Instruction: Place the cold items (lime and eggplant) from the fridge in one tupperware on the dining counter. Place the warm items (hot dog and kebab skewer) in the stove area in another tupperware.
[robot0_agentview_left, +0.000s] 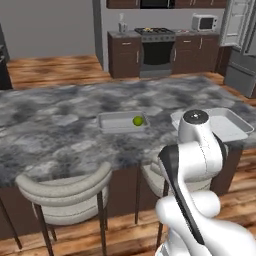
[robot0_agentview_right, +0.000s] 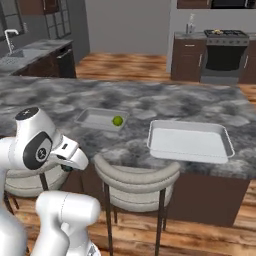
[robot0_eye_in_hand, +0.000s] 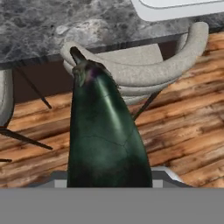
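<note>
A dark purple-green eggplant (robot0_eye_in_hand: 105, 135) stands between my fingers in the hand view, stem end pointing away, and it covers the fingertips. My gripper (robot0_agentview_right: 67, 166) is shut on it, held low in front of the dining counter's near edge and above the wooden floor. A green lime (robot0_agentview_left: 138, 120) (robot0_agentview_right: 117, 120) lies in the small grey tupperware (robot0_agentview_left: 112, 122) (robot0_agentview_right: 95, 117) on the counter. To its right sits a larger tupperware (robot0_agentview_left: 230, 125) (robot0_agentview_right: 187, 140) (robot0_eye_in_hand: 175, 8) with nothing in it. The hot dog and the kebab skewer are too small to make out.
The marble dining counter (robot0_agentview_left: 60, 115) (robot0_agentview_right: 150, 100) spans the scene, with pale round-backed stools (robot0_agentview_left: 65, 192) (robot0_agentview_right: 135, 177) (robot0_eye_in_hand: 144, 61) tucked along its near edge. The stove (robot0_agentview_left: 156, 35) (robot0_agentview_right: 222, 35) is at the far wall. The fridge (robot0_agentview_left: 240, 30) stands open at the far right.
</note>
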